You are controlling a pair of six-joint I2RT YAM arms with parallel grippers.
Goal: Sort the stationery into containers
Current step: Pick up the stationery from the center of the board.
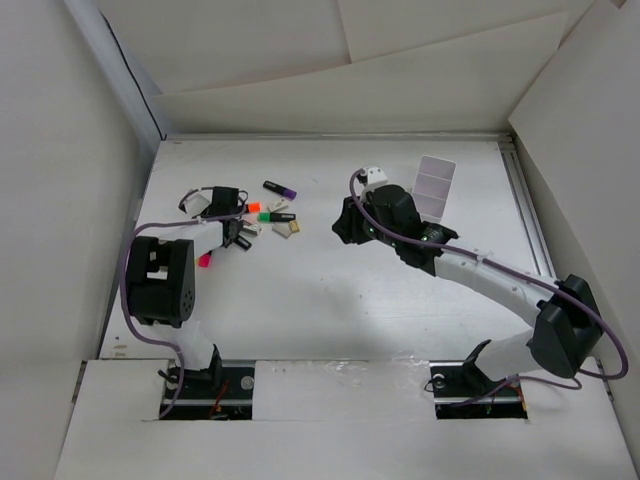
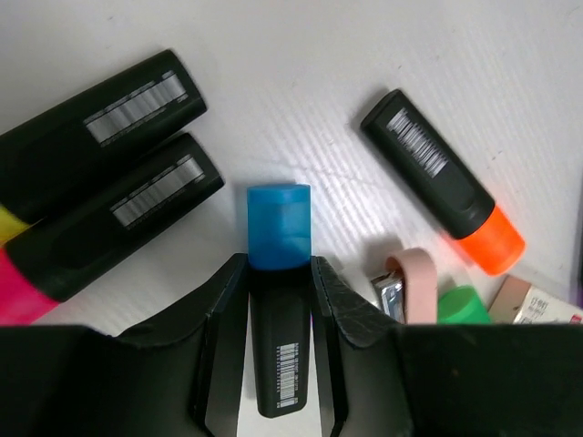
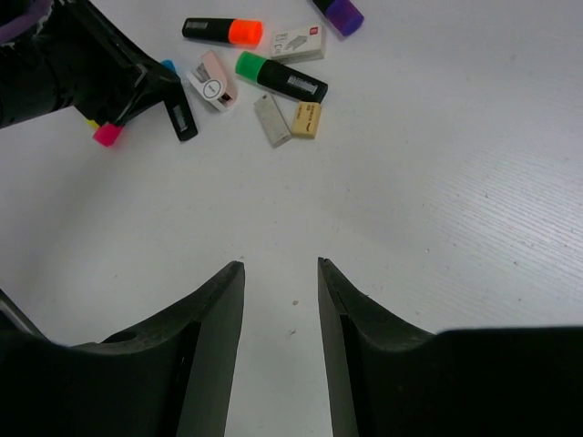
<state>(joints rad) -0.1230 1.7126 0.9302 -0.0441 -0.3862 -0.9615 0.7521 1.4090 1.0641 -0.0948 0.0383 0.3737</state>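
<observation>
Left pincer (image 2: pixel 278 266): I clench the blue-capped black plastic marker (image 2: pixel 278 214), bound for the white compartmented box (image 1: pixel 435 185).
Right pincer (image 3: pixel 279 269): released, empty, near box.

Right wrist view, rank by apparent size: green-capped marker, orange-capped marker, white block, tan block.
1. green-capped marker and orange-capped marker: about alike. The orange one lies farther from the camera, so they are left unranked.
2. white block
3. tan block, smallest
</observation>
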